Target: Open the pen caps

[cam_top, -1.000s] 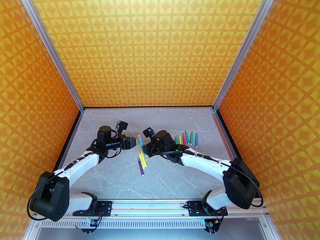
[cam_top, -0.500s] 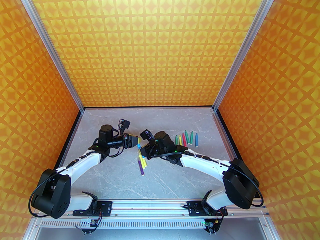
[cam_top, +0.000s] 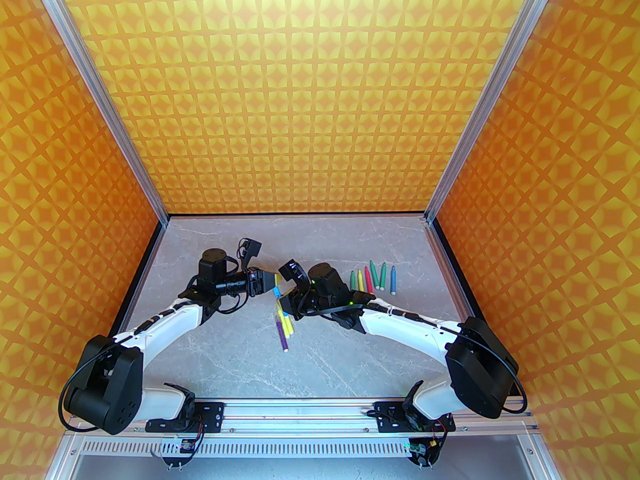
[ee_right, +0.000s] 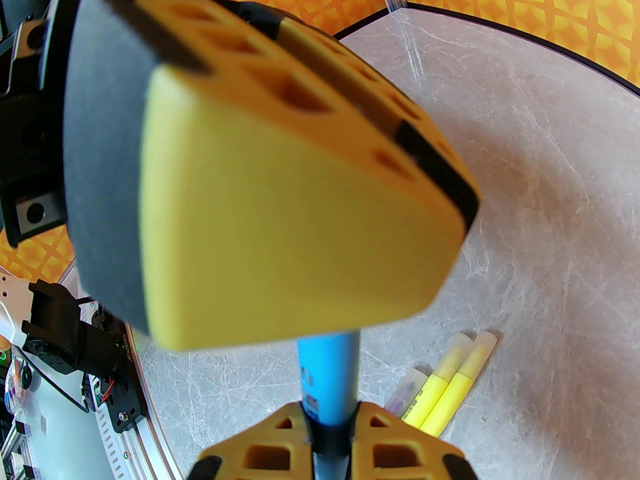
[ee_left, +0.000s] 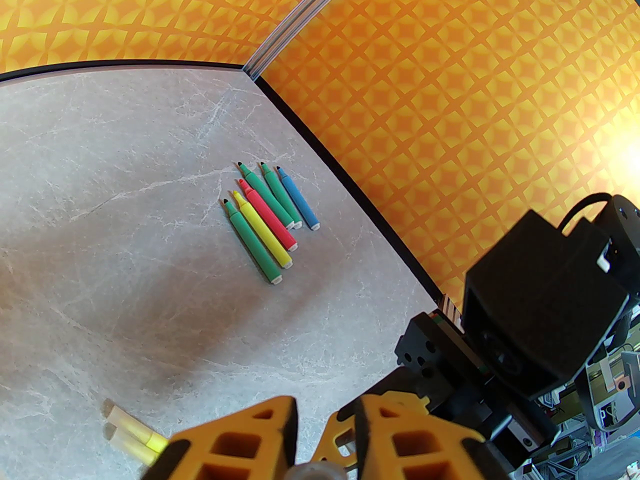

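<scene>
**A:** At the centre of the overhead view, your two claws meet tip to tip above the grey marbled counter (cam_top: 240,348). Your right claw (ee_right: 327,433) is pinching the short blue marker barrel (ee_right: 327,368). Your left claw (ee_left: 327,433) looks pressed onto the clear plastic cap (ee_left: 320,472) at the marker's other end. Only the cap's rim peeks out, at the bottom edge of the left wrist view.

**B:** That shallow bite is your first worry. If you pull with so little cap between the pads, I'd expect the slick plastic to slide free and stay on the marker.

**A:** Pull along the barrel too. If you draw off-axis, the thin barrel will likely pivot in your right claw or bend at the joint.

**B:** A tight cap may let go suddenly. Your arms would then jerk apart, and the cap could fly out of reach.

**A:** Mind what lies beneath as well. The capped yellow markers (cam_top: 285,320) sit just below the grasp, so a dropped marker would scatter them. The row of six uncapped markers (cam_top: 374,278), right of centre, is well apart and should be safe.
</scene>
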You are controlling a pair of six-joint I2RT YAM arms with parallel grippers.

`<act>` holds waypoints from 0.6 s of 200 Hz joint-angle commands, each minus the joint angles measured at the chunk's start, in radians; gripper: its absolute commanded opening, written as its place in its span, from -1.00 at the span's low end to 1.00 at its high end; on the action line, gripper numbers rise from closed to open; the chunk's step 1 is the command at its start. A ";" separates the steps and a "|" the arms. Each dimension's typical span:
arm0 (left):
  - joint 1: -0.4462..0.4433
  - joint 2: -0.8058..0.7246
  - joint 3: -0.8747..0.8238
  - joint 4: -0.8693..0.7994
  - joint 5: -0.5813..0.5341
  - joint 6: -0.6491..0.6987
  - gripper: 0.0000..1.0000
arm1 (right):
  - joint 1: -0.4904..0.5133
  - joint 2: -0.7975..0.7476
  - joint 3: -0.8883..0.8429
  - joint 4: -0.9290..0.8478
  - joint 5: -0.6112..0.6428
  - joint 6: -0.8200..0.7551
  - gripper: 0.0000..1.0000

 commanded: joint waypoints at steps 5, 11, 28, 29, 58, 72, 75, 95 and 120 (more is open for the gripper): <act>-0.007 0.015 0.036 0.018 0.032 -0.015 -0.67 | 0.004 -0.021 -0.008 0.036 0.041 -0.010 -0.79; -0.007 0.015 0.037 0.017 0.031 -0.017 -0.71 | 0.004 -0.019 -0.011 0.042 0.039 -0.008 -0.66; -0.008 0.016 0.040 0.020 0.032 -0.025 -0.79 | 0.004 -0.010 -0.023 0.072 0.031 0.002 -0.35; -0.007 0.016 0.040 0.020 0.032 -0.025 -0.79 | 0.004 -0.010 -0.023 0.075 0.031 0.001 -0.34; -0.007 0.009 0.039 0.039 0.034 -0.043 -0.86 | 0.004 0.025 -0.029 0.126 -0.001 0.024 -0.26; -0.007 0.004 0.036 0.050 0.034 -0.052 -0.88 | 0.004 0.041 -0.029 0.152 -0.019 0.037 -0.26; -0.007 0.002 0.036 0.051 0.034 -0.053 -0.88 | 0.004 0.045 -0.029 0.159 -0.024 0.039 -0.26; -0.007 -0.005 0.032 0.065 0.034 -0.063 -0.89 | 0.004 0.061 -0.027 0.177 -0.034 0.048 -0.31; -0.007 -0.011 0.029 0.084 0.034 -0.073 -0.91 | 0.004 0.065 -0.028 0.179 -0.038 0.048 -0.55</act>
